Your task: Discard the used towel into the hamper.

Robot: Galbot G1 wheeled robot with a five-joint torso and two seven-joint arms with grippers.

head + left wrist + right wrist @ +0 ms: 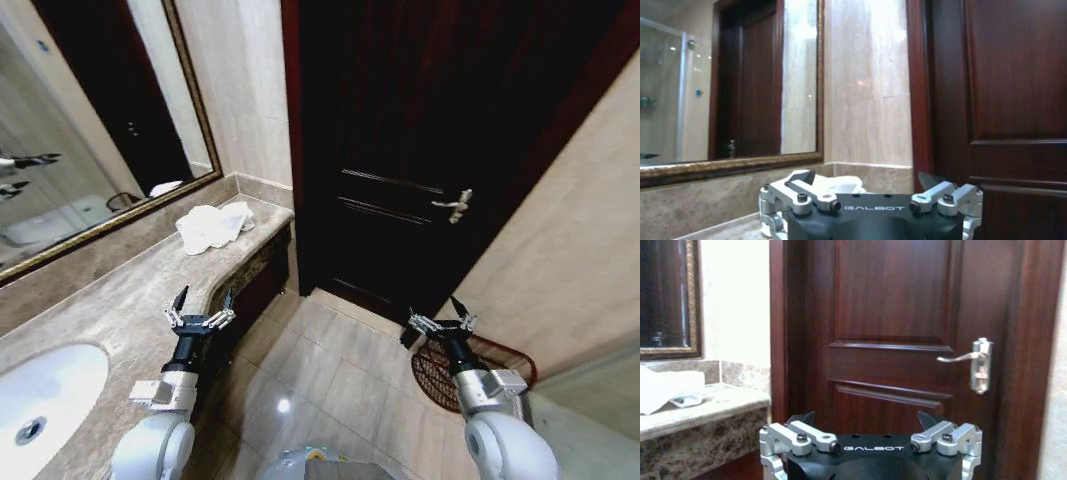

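White towel [213, 226] crumpled on tabletop [110, 300], 10 o'clock. Hamper [478, 372] on floor, 4 o'clock. Left hand [201, 305] and right hand [441, 316] both released, empty.

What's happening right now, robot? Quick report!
Left gripper open over counter edge, right gripper open above hamper. Towel on counter, untouched. Nothing blocking.

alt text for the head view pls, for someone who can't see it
A crumpled white towel lies on the marble vanity counter near its far end, below a framed mirror. The left gripper hovers open over the counter's edge, the right gripper open above the wire hamper on the tiled floor beside a dark wooden door.
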